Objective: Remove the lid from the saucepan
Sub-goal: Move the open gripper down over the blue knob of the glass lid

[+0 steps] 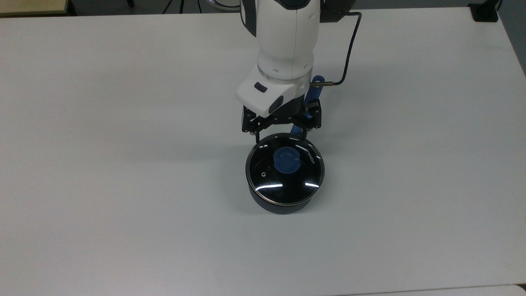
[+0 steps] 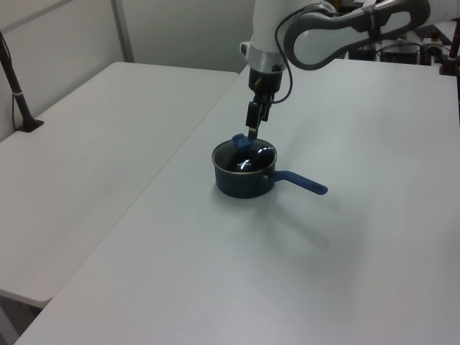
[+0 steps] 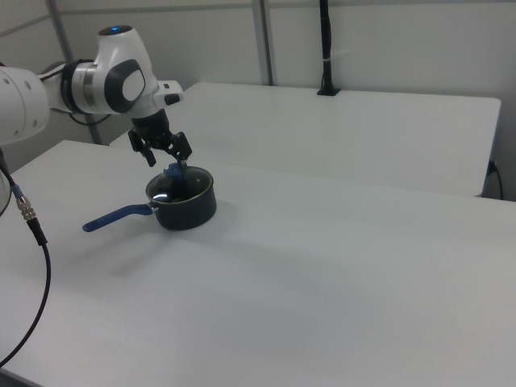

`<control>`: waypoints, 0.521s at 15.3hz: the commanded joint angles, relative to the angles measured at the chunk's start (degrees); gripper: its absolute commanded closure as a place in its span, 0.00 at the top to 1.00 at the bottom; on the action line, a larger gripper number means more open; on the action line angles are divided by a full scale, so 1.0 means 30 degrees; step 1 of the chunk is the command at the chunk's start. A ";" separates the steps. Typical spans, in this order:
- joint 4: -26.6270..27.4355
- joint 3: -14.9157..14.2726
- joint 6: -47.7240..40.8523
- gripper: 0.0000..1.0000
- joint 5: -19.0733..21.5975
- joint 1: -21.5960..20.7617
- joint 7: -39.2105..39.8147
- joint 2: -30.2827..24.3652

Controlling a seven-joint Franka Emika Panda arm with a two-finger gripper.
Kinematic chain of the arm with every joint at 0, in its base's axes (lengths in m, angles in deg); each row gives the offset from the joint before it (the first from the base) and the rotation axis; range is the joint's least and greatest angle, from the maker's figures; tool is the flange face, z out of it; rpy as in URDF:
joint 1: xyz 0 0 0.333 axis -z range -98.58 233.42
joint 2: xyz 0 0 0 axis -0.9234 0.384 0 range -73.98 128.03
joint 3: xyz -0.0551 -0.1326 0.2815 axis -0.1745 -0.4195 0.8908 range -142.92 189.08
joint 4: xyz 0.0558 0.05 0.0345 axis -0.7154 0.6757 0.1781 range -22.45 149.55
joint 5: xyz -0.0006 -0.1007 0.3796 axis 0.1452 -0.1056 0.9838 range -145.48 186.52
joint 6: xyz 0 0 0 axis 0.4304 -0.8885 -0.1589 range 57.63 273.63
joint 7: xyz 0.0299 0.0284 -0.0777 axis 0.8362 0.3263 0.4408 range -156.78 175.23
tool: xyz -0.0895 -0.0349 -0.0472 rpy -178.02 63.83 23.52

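Two wide-spread tool (image 1: 281, 135) fingers hover empty above the lid (image 1: 285, 168).

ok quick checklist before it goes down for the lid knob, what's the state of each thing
1. Lid seated on the saucepan: ok, its rim sits level on the pot.
2. End effector open: ok, the fingers are spread wide in the top view.
3. End effector centred over the blue knob: not ok, in the top view it sits toward the handle side of the lid.
4. End effector clear of the lid: cannot tell, the left view shows it close above the knob.
5. Handle free: ok, nothing rests on it.
6. Table around the pot free for setting the lid down: ok.
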 commanded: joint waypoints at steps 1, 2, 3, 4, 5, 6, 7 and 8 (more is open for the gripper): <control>-0.1016 -0.0369 0.0801 1.00 -0.0056 -0.0673 -0.0089 0.1158; -0.1018 -0.0369 0.1357 1.00 -0.0056 -0.0702 -0.0352 0.1305; -0.0960 -0.0369 0.1740 1.00 -0.0085 -0.0760 -0.0557 0.1336; -0.1017 -0.0602 0.1975 1.00 -0.0143 -0.0819 -0.0588 0.1597; -0.1047 -0.0836 0.2152 1.00 -0.0114 -0.0906 -0.0618 0.1687; -0.1018 -0.0954 0.2589 1.00 -0.0143 -0.1023 -0.0676 0.1746; -0.0960 -0.0984 0.2912 1.00 -0.0172 -0.1082 -0.0735 0.1775; -0.0988 -0.0985 0.3002 1.00 -0.0173 -0.1112 -0.0764 0.1950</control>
